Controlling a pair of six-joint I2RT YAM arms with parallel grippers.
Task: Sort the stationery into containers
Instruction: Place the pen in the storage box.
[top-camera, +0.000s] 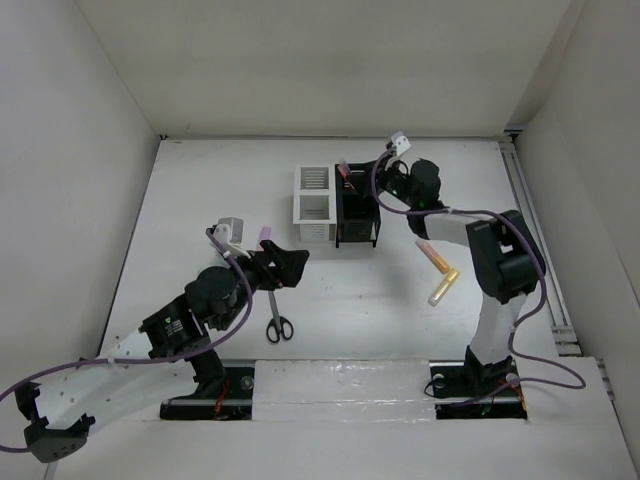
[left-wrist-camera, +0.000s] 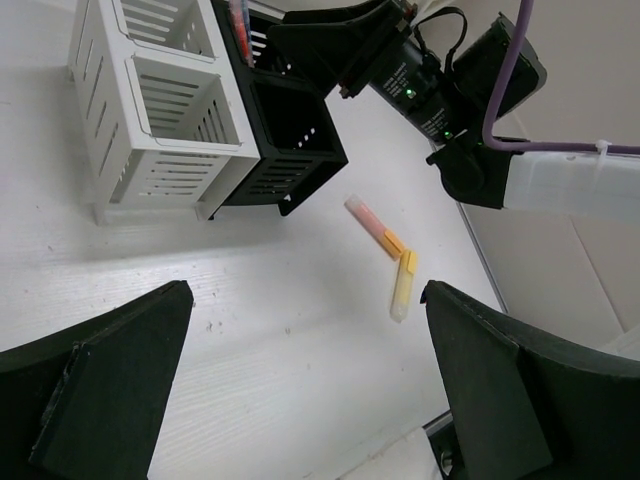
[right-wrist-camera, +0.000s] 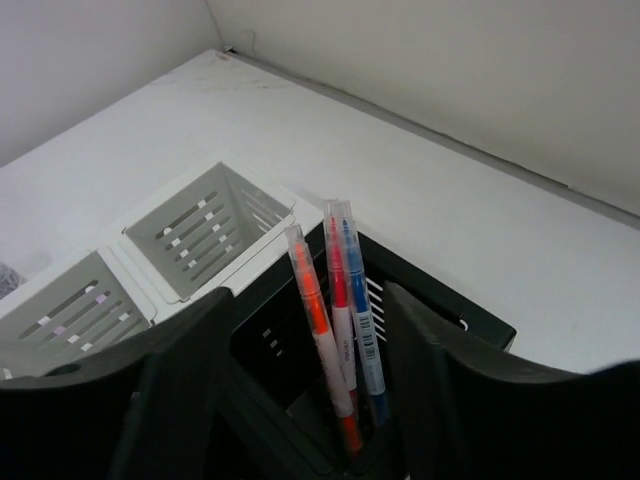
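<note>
As the right claw (right-wrist-camera: 310, 305) gapes, the black organizer (left-wrist-camera: 300, 172) holds pens (right-wrist-camera: 338, 300).

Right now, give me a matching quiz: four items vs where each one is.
Things:
1 pens
2 scissors
3 highlighters
4 white box

Places:
A lying on the table, near-right of the black box
B against the black box's left side
C standing in the black box
D lying on the table, near-left of both boxes

Pairs: 1-C, 2-D, 3-A, 4-B
</note>
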